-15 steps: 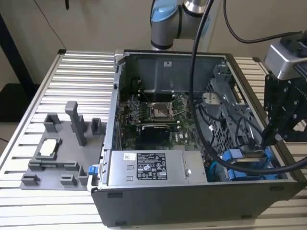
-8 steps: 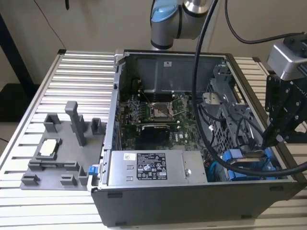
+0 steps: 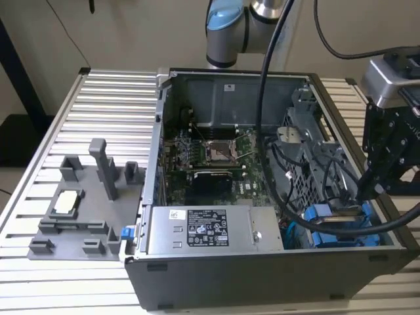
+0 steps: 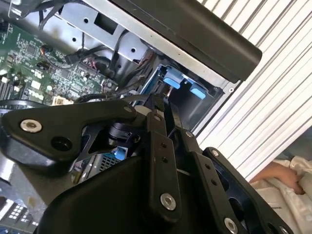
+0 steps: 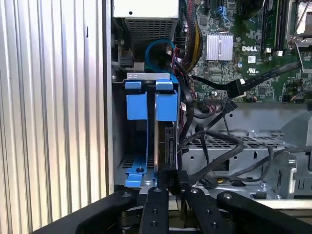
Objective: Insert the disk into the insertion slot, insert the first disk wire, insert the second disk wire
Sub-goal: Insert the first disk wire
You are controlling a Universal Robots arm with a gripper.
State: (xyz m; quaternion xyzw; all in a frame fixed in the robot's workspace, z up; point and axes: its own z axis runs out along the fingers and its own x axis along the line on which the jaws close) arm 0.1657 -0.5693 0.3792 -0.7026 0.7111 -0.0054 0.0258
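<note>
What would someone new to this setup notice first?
The open computer case dominates the slatted table, with its motherboard exposed. Toward the exterior view's right, the bright blue frame of the disk stands out at the foot of the drive cage, and the black end effector is close over it. A grey fixture tray lies at the exterior view's left.

Diffuse light fell from above in the exterior view (shadows were soft-edged), slatted table [image 3: 105,98] was bright, computer case [image 3: 230,105] interior was dimmer, insertion slot [image 5: 122,146] lay shadowed in the first wrist view, table slats glared pale in the second wrist view.
</note>
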